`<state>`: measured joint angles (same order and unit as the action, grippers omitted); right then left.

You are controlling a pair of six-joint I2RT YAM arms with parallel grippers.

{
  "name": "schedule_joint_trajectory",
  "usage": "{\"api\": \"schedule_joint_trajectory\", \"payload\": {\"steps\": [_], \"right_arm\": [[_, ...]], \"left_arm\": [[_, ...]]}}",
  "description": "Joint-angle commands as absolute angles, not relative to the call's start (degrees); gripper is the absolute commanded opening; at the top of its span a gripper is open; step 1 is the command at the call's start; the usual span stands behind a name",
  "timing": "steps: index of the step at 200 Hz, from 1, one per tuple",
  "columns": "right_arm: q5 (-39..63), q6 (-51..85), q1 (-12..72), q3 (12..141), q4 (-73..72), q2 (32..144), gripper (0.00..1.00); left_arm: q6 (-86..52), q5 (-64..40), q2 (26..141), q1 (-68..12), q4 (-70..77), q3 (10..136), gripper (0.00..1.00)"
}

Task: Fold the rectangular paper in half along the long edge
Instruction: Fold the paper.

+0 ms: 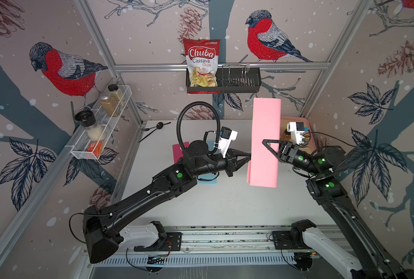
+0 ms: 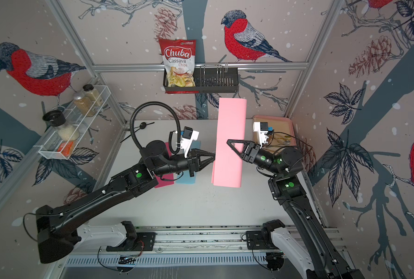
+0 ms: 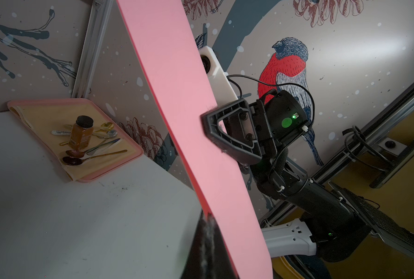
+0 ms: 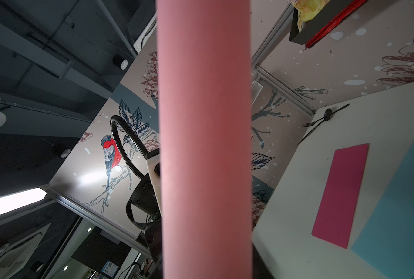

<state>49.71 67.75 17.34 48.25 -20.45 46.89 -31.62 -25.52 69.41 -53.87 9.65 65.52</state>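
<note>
The left pincer (image 1: pixel 247 155) is clamped on the left long side of the pink paper (image 1: pixel 265 125), where its two free edges meet. The sheet is held in the air above the table (image 1: pixel 225 200), loosely doubled, its right side a round, uncreased bend. That bend is straddled by the right pincer (image 1: pixel 268 145); whether its jaws grip the paper cannot be told. Should the bend be pinched with the edges misaligned, a skewed crease would likely be set; the edges could also be tugged free.

White table (image 1: pixel 225 205): magenta sheet (image 4: pixel 341 193) beside blue sheet (image 4: pixel 399 212); black cutlery (image 1: pixel 159 125) far-left corner; pink tray (image 3: pixel 56 99) far-right corner.
</note>
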Motion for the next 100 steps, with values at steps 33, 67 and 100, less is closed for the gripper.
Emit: {"api": "schedule_joint_trajectory", "payload": {"steps": [33,67,100], "right_arm": [[49.48,68.65,17.06,47.91,-23.88,46.58,0.32],[49.74,68.75,16.96,47.70,-23.82,46.49,0.31],[50.31,67.98,16.92,48.38,-22.74,46.49,0.30]], "left_arm": [[-31.58,-26.25,69.09,-54.14,10.66,65.41,0.00],[-31.52,-26.19,68.78,-54.14,10.48,65.41,0.00],[-31.51,-26.18,68.99,-54.14,10.57,65.46,0.00]]}}
